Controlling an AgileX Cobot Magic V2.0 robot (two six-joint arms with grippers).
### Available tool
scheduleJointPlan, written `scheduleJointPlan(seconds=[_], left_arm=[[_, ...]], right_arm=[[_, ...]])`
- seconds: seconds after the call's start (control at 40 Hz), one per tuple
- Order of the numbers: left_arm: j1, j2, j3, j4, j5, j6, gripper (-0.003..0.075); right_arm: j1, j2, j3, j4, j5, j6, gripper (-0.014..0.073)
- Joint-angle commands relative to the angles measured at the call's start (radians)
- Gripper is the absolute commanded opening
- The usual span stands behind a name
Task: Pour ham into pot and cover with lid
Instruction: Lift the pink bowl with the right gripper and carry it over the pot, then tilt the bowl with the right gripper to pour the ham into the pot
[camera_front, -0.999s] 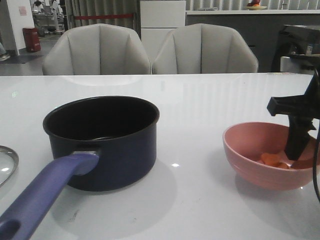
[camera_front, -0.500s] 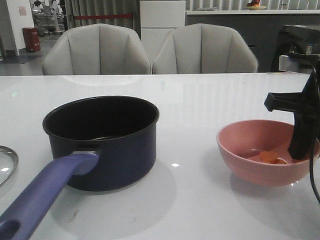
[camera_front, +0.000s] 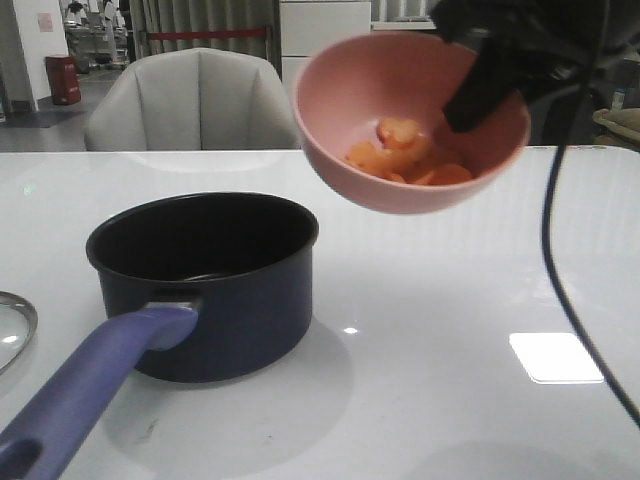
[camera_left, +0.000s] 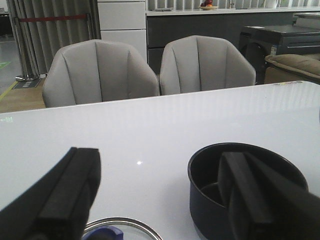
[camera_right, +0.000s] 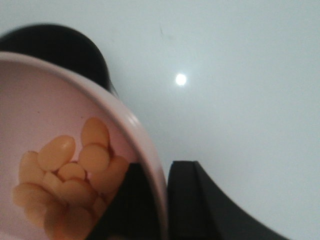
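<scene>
A pink bowl hangs tilted in the air, above and to the right of the pot, with orange ham slices heaped in it. My right gripper is shut on the bowl's rim, one finger inside and one outside; the ham fills the bowl's low side. The navy pot has a black, empty inside and a long purple handle. The glass lid lies at the table's left edge. My left gripper stands open over the lid, nothing between its fingers.
Two grey chairs stand behind the white table. A black cable hangs from the right arm down over the table's right side. A dark counter lies behind the chairs.
The right gripper has lifted the pink bowl off the table's right side and carried it up and left, tilted, towards the pot. The pot and lid have not moved.
</scene>
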Motion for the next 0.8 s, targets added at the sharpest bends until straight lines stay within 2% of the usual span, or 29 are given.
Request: scheduleJointPlan(seconds=[0.0, 0.25, 0.475, 0.774], left_arm=[[-0.007, 0.010, -0.026, -0.007, -0.077, 0.000, 0.0522], [-0.007, 0.010, -0.026, -0.007, -0.081, 0.000, 0.0522], [-0.007, 0.010, -0.026, -0.007, -0.083, 0.000, 0.0522], [-0.007, 0.010, -0.026, -0.007, -0.083, 0.000, 0.0522]], right_arm=[[0.058, -0.027, -0.031, -0.005, -0.221, -0.021, 0.0137], [0.182, 0.113, -0.031, -0.117, -0.695, -0.102, 0.0137], [0.190, 0.271, -0.031, -0.237, -1.043, -0.126, 0.0137], [0.190, 0.423, -0.031, -0.270, -1.567, -0.207, 0.0137]])
